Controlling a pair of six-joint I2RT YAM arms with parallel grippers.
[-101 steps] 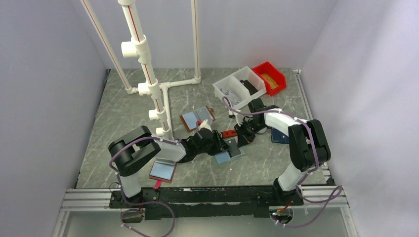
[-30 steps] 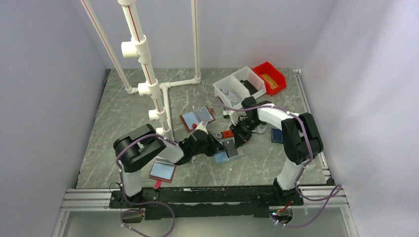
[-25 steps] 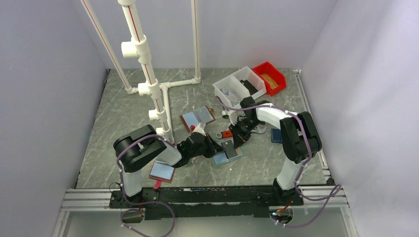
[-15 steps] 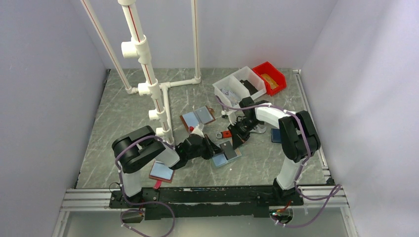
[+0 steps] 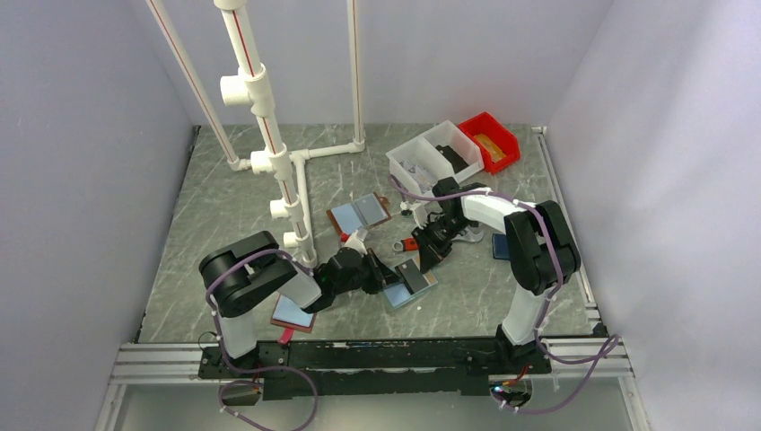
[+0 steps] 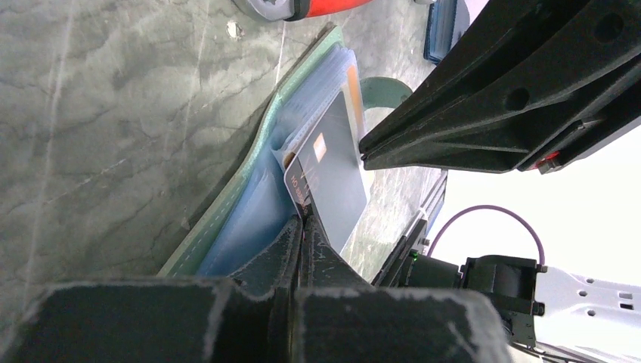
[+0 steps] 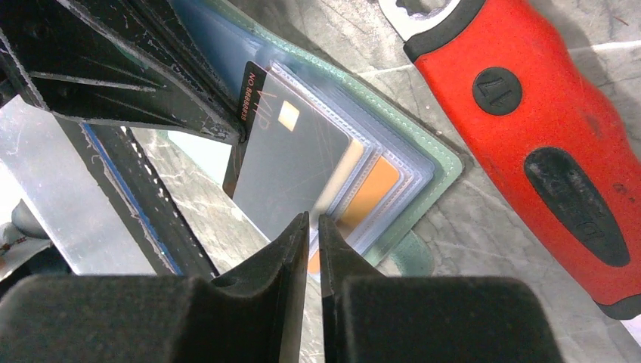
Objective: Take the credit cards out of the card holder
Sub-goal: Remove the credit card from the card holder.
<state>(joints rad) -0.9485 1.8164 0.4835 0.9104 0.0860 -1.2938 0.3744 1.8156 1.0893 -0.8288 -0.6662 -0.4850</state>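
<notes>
Card holder (image 5: 396,294) lies flat on the table (image 5: 233,224), centre, between both arms, a dark card (image 7: 291,155) sticking halfway out!
Left end effector (image 6: 304,221) is clamped tight on that card's corner, which looks to me like the pull-out step; right end effector (image 7: 311,227) hovers at the holder's far-right side, jaws parted a slit, nothing in them. Next move wants a flat, leftward draw so the stiff, glossy card clears its floppy clear sleeve, then the tan card (image 7: 374,189) tucked beneath. Mint stitched edging, marbled grey top, red-handled spanner (image 7: 544,128) just beside.
</notes>
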